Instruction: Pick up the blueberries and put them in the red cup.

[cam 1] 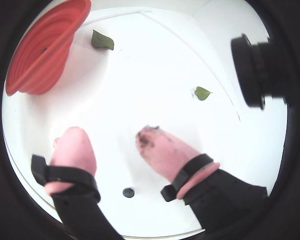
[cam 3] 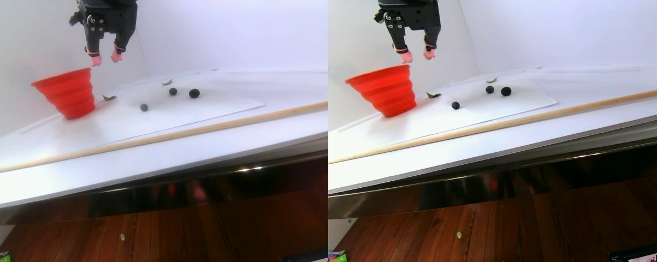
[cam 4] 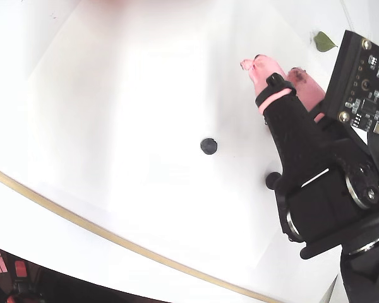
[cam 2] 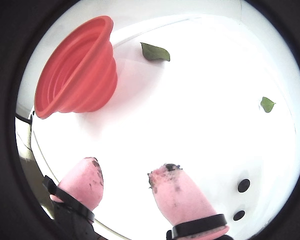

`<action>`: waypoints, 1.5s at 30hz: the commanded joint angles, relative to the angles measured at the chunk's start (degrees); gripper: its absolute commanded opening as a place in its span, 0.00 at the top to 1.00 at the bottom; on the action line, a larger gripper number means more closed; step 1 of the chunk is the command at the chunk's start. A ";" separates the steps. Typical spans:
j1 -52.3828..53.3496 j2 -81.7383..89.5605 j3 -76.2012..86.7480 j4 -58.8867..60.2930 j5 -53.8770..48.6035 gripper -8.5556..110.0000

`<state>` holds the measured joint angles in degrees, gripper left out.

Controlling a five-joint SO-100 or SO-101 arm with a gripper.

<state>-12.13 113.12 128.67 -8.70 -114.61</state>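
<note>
The pink fingertips (cam 2: pixel 177 192) fill the foreground: gripper (cam 2: pixel 125 182) spread apart, holding nothing, raised beside the red cup (cam 3: pixel 66 90). Three blueberries (cam 3: pixel 144 107) lie on the white sheet, right of the cup in the stereo view. Descend vertically, straddle one berry, close gently to prevent rolling.

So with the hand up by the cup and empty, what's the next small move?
Probably swing away from the red cup and lower toward the nearest blueberry. The hand hangs open with nothing between its fingers, and three blueberries lie on the white sheet.
</note>
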 commanded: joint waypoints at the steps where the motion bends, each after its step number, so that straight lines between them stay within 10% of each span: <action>1: 0.53 6.86 0.26 0.53 -0.79 0.78; 45: 10.02 1.23 13.54 -8.00 -6.15 0.77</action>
<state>-2.20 114.08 142.65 -15.03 -120.23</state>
